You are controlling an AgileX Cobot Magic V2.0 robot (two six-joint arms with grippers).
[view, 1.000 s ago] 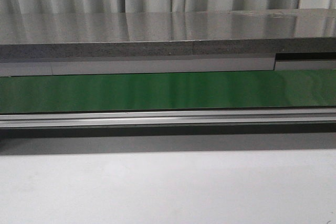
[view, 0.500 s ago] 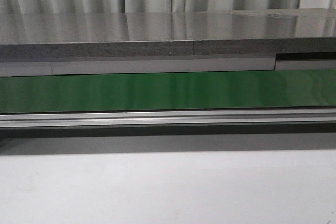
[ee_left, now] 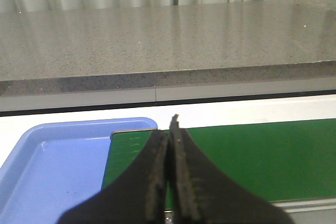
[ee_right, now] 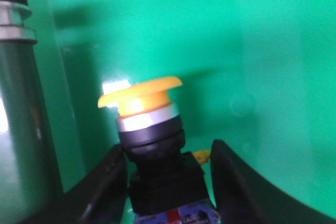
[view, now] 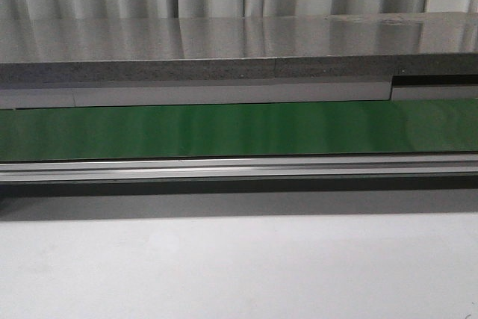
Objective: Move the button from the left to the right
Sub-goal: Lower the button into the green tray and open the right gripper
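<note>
Here the button [ee_right: 149, 145] sits between the two dark fingers of the right gripper [ee_right: 167, 182], its yellow-orange cap on top, a bright metal collar beneath it, and the black body lower down with a red and blue mark at its foot. The fingers [ee_right: 105, 182] flank that black body closely on both sides and seem to clamp it, though the blur keeps me from seeing true contact; holding by the blocky body rather than the round cap would give flat faces to press on and keep the switch upright. Behind the button is a green surface [ee_right: 262, 77], likely the conveyor belt [view: 239, 128], so the button appears to be carried or lowered over it. Beside the button, on one flank, stands a dull metal cylinder with a dark top [ee_right: 16, 103]; what it is I cannot tell. Neither arm nor the button shows in the front view. The left gripper [ee_left: 169, 182] has its pads pressed together with nothing between them, idling above the belt's end, where a blue tray [ee_left: 52, 161] lies just beside the belt
</note>
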